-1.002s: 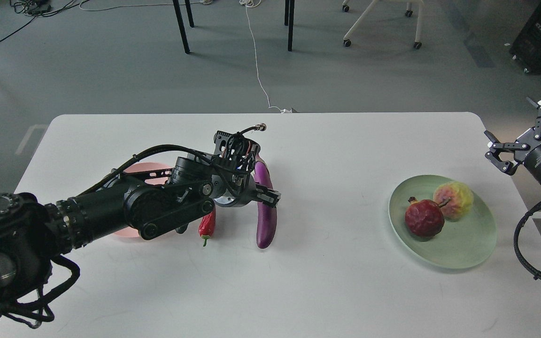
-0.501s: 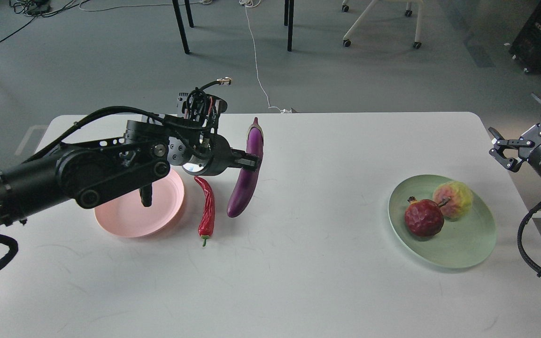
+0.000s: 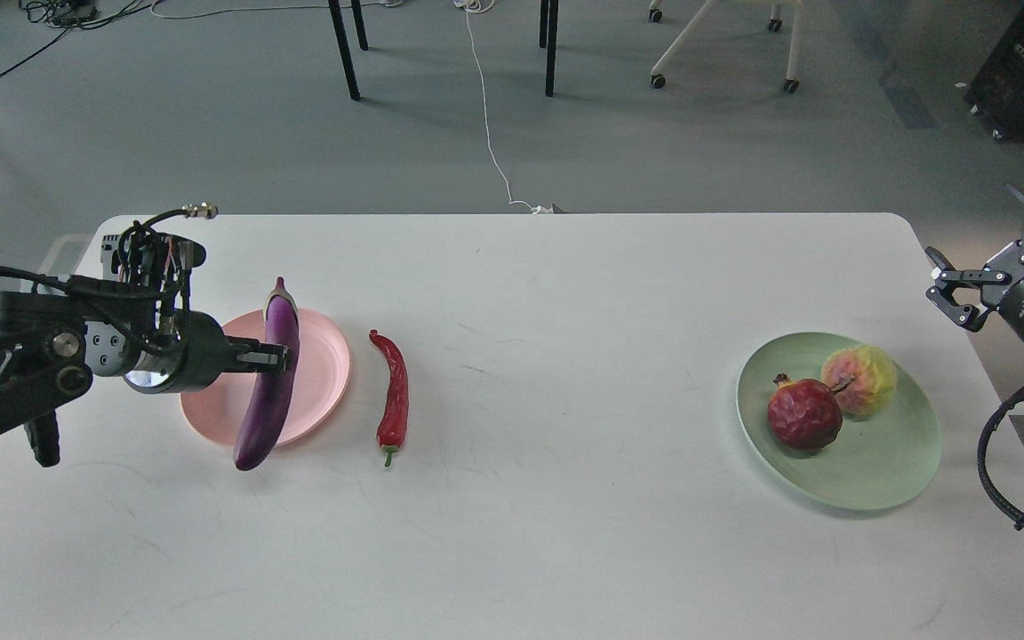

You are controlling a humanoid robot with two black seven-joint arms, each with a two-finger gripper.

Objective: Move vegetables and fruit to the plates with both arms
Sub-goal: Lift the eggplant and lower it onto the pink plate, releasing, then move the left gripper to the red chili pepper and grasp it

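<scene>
My left gripper is shut on the purple eggplant and holds it over the pink plate, the eggplant's lower tip hanging past the plate's front rim. The red chili pepper lies on the table just right of the pink plate. The pale green plate at the right holds the dark red pomegranate and the yellow-green, pink-blushed fruit. My right gripper is open and empty beyond the table's right edge, above and right of the green plate.
The white table has rounded corners. Behind it on the floor are black table legs, a white cable and a chair base. A black cable loop hangs by the table's right edge.
My left gripper lifted the eggplant off the table and carried it left, from right of the chili to over the pink plate. The right arm barely moved.
</scene>
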